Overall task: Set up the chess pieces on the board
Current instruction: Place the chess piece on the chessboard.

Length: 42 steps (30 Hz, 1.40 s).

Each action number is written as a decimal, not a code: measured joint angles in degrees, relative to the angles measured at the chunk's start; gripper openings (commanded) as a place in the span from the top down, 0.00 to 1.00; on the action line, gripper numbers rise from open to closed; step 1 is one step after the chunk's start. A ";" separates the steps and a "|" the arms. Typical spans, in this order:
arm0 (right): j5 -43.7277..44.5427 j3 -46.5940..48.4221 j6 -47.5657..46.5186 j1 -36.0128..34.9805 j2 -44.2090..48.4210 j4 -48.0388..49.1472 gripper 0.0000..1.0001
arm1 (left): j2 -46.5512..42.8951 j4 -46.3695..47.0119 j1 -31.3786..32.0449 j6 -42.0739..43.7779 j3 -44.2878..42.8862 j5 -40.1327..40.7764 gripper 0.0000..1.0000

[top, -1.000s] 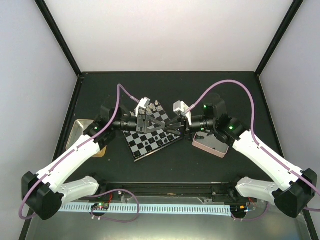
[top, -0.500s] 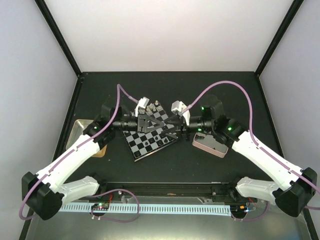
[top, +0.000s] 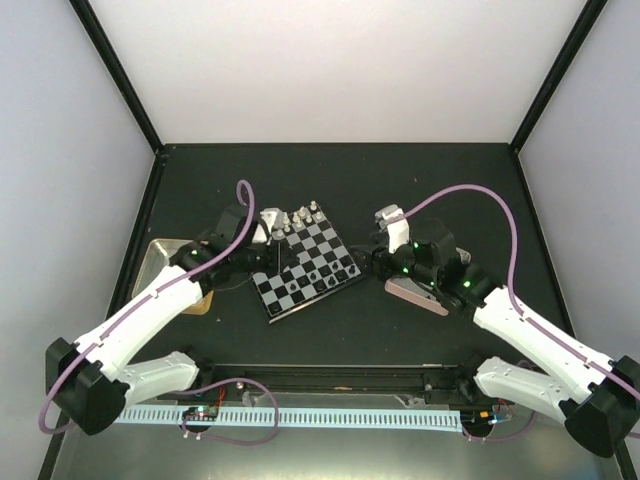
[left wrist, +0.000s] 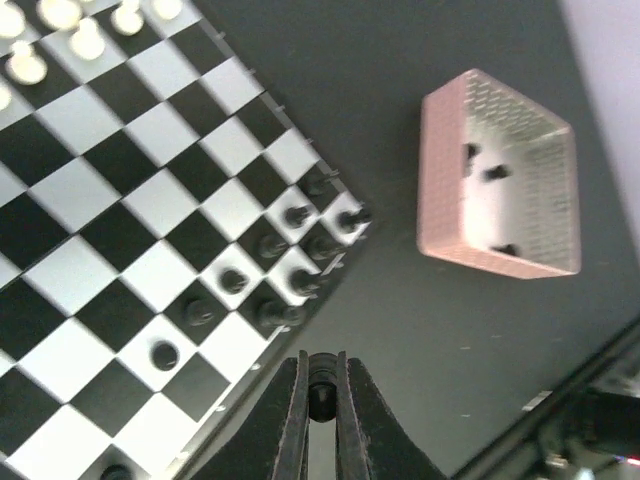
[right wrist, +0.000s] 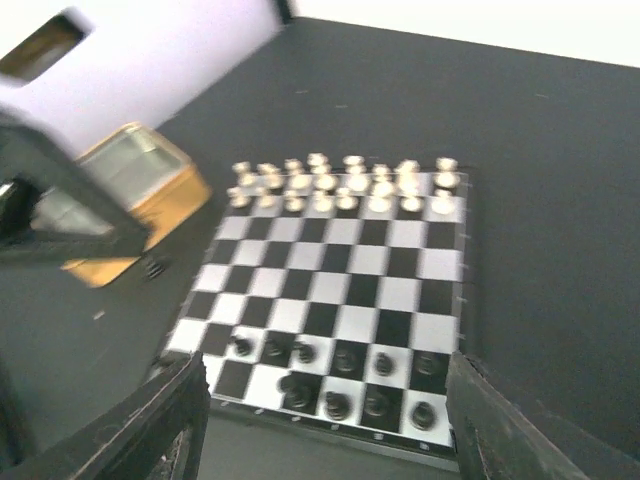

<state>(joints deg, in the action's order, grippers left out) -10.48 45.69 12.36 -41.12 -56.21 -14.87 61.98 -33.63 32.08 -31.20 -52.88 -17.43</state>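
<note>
The left gripper (left wrist: pixel 320 362) is clenched on a small black piece (left wrist: pixel 320 392), pinched upright between its closed fingers just off the board's edge, by the black side. The right gripper (right wrist: pixel 325 385) is released: its two fingers (right wrist: pixel 160 425) stand wide apart with nothing between them, hanging over the near end of the board (top: pixel 310 265).

The board lies at a slant in the middle of the table. White pieces (right wrist: pixel 340 190) fill two rows along one end. Black pieces (right wrist: pixel 340 370) stand in the two rows at the opposite end, with gaps still among them.

Just beside the board, on the right arm's side, sits a pink tray (left wrist: pixel 495 190) with three black pieces in it (left wrist: pixel 492 172); from above, the right arm partly covers it. On the left arm's side, near the board but apart from it, is a tan tray (top: pixel 160 255).

The table (top: pixel 400 180) is matte black and flat. Pale walls (top: pixel 330 70) close it in behind and at both sides, with black posts (top: pixel 120 75) running up the corners. A purple cable (top: pixel 470 190) loops over each arm. A white slotted strip (top: pixel 330 417) runs along the near edge between the arm bases.
</note>
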 measured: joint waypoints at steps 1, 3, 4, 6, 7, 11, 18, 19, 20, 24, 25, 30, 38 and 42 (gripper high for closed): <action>2.56 -0.52 1.44 0.02 0.02 0.31 0.34 | 0.55 -0.66 0.61 0.46 0.26 2.12 0.99; 7.63 -1.55 4.24 0.00 0.00 0.61 0.34 | 2.03 -1.68 2.23 1.07 0.87 5.68 0.98; 10.23 -2.10 5.90 0.02 0.00 0.74 0.34 | 2.91 -2.14 3.04 1.25 1.18 7.19 0.98; 14.25 -2.84 8.68 0.02 -0.13 0.76 0.34 | 4.66 -3.04 4.39 1.66 1.77 9.81 0.99; 15.89 -3.13 9.92 0.02 -0.22 0.74 0.34 | 5.44 -3.50 4.98 1.77 2.01 10.86 0.99; 20.39 -3.43 13.92 0.02 -1.36 0.72 0.34 | 7.32 -4.28 6.88 2.12 3.34 14.36 0.98; 23.17 -3.43 17.68 0.02 -3.80 0.59 0.34 | 9.53 -4.59 7.56 2.27 5.16 17.94 0.98; 23.32 -3.43 18.01 0.02 -4.02 0.55 0.34 | 10.19 -4.57 7.56 2.27 5.18 18.43 0.98; 23.43 -3.43 18.25 0.02 -4.22 0.50 0.34 | 10.58 -4.57 7.56 2.27 5.20 18.73 0.98; 23.50 -3.43 18.86 0.02 -4.83 0.42 0.34 | 13.20 -4.55 7.56 2.25 5.53 19.65 0.98; 23.52 -3.43 18.95 0.02 -4.87 0.35 0.34 | 13.92 -4.55 7.56 2.25 5.64 19.80 0.98; 23.89 -3.43 19.32 0.02 -4.98 0.26 0.34 | 16.70 -4.55 7.56 2.23 6.14 20.94 0.98; 24.33 -3.43 19.32 0.02 -5.31 -0.26 0.34 | 18.95 -4.17 7.56 2.14 6.27 21.94 0.95; 24.74 -3.43 19.32 0.02 -5.35 -0.68 0.34 | 19.10 -3.50 7.61 1.60 7.41 22.86 0.95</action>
<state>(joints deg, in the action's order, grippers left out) 14.26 42.26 31.68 -41.10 -61.56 -15.55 81.08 -37.12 39.68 -29.61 -45.47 5.43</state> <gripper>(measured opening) 0.662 0.054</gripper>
